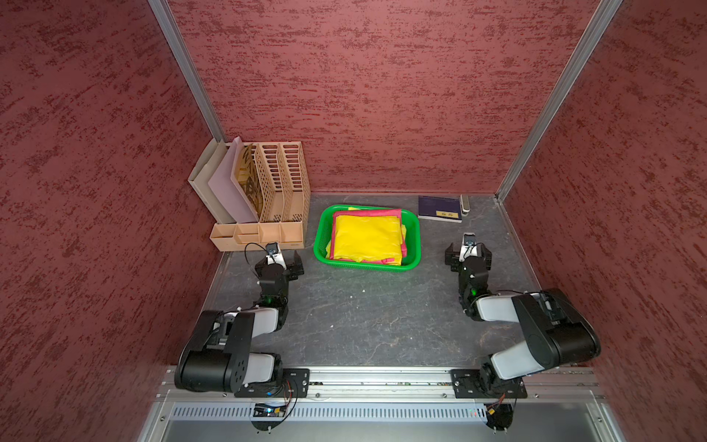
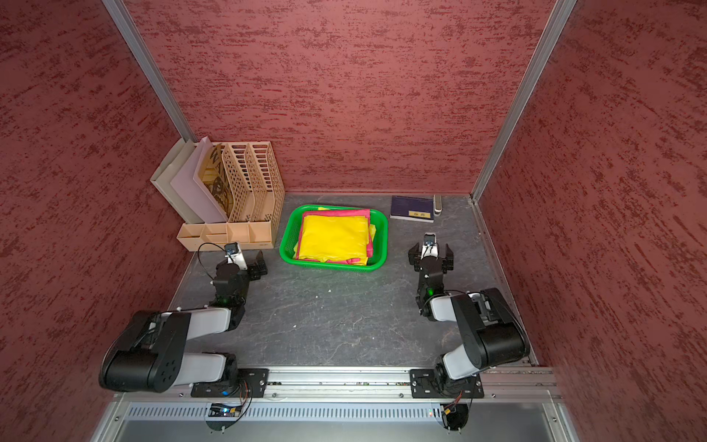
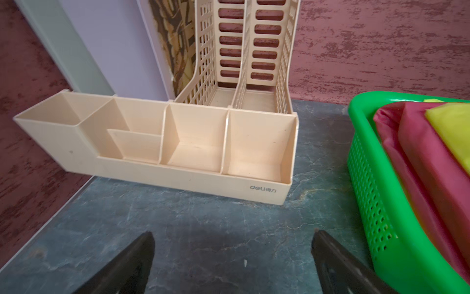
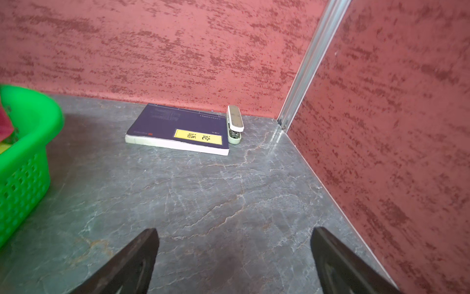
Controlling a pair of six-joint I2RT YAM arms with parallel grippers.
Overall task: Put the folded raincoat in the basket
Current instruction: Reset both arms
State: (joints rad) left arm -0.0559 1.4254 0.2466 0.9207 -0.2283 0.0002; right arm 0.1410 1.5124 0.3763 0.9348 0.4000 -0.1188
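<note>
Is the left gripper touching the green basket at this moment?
Apart. In a top view, a strip of bare table separates the open left gripper from the basket; the raincoat lies inside it.

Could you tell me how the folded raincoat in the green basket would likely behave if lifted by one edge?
The raincoat looks like thin, glossy sheet, so it is probably floppy and slippery. Its folded layers lie loosely stacked, edges offset, so they would likely slide apart. Being so thin, it probably weighs little.
</note>
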